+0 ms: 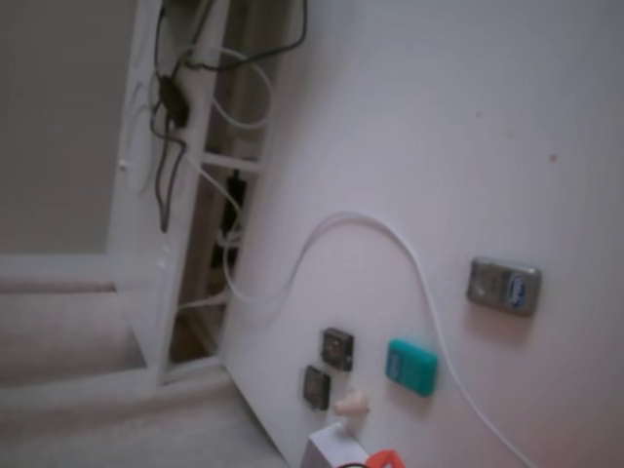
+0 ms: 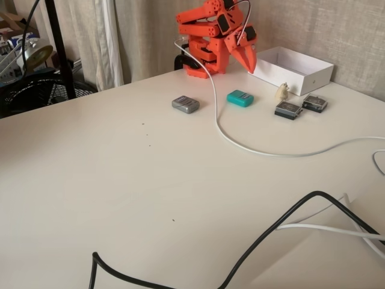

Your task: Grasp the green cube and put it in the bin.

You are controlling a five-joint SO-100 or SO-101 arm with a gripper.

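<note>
The green cube (image 2: 240, 98) is a small teal block with rounded corners, lying flat on the white table in front of the arm; it also shows in the other fixed view (image 1: 410, 367). My orange gripper (image 2: 247, 61) hangs folded at the arm's base with its tip pointing down, behind and above the cube and apart from it. Its fingers look shut with nothing between them. The bin (image 2: 313, 76) is a white open box just right of the gripper; only its corner (image 1: 330, 451) shows in the other view.
A grey-silver device (image 2: 185, 104) lies left of the cube. Two dark squares (image 2: 288, 109) (image 2: 314, 103) and a small beige object (image 2: 281, 91) sit in front of the bin. A white cable (image 2: 240, 141) runs past the cube, and a black cable (image 2: 271, 235) crosses the near table.
</note>
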